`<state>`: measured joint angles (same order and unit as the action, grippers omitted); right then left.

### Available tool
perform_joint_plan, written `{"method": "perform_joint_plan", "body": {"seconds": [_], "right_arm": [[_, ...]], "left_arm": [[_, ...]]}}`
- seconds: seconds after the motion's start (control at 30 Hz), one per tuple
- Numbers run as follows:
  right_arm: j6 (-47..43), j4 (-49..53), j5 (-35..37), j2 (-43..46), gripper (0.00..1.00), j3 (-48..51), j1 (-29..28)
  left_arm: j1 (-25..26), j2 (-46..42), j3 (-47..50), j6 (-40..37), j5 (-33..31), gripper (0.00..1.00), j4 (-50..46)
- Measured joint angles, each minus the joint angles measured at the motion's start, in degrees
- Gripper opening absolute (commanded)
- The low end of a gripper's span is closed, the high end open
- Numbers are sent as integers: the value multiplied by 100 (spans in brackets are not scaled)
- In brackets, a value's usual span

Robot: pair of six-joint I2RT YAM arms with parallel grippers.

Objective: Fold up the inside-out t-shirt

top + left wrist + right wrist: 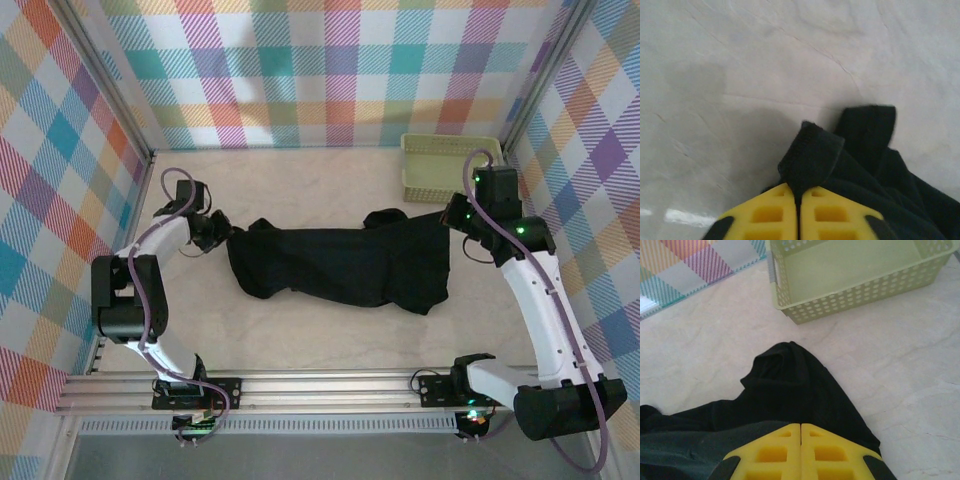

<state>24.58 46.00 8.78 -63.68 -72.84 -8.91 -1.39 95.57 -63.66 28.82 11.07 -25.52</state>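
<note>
The inside-out t-shirt (340,265) is a plain black garment lying stretched left to right across the middle of the table, bunched and wrinkled. My left gripper (222,236) is at its left end. In the left wrist view the yellow fingers (770,215) of that gripper (799,189) are opening at a hemmed fold of the shirt (812,155). My right gripper (452,215) is at the shirt's right end. There its yellow jaws (800,425) are pressed together with the black fabric (785,385) running out from under them.
A pale green perforated basket (430,190) stands at the back right, just beyond the right gripper, and looks empty in the right wrist view (850,295). Checked walls close in the table on three sides. Bare table lies in front of and behind the shirt.
</note>
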Motion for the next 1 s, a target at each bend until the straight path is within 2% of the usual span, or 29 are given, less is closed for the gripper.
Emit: {"method": "perform_joint_plan", "body": {"seconds": [0.07,0.2,0.33,0.5,0.73,0.93,1.0], "right_arm": [[0,-76,-33,4,0,0,2],[0,-136,-72,4,0,0,33],[0,-190,-160,4,0,0,33],[0,-282,-286,7,0,17,33],[0,-326,-352,17,0,227,33],[0,-356,-376,20,0,321,33],[0,-356,-391,22,0,334,33]], "left_arm": [[-4,57,-125,-31,-358,31,-116],[-4,-85,-4,4,-981,51,-262],[0,-605,470,-26,-1202,59,-284],[151,-717,514,-214,-1067,60,-87],[553,236,-190,-562,-1054,59,-68],[667,756,-623,-750,-1088,59,-181],[686,890,-789,-772,-1143,56,-227]]}}
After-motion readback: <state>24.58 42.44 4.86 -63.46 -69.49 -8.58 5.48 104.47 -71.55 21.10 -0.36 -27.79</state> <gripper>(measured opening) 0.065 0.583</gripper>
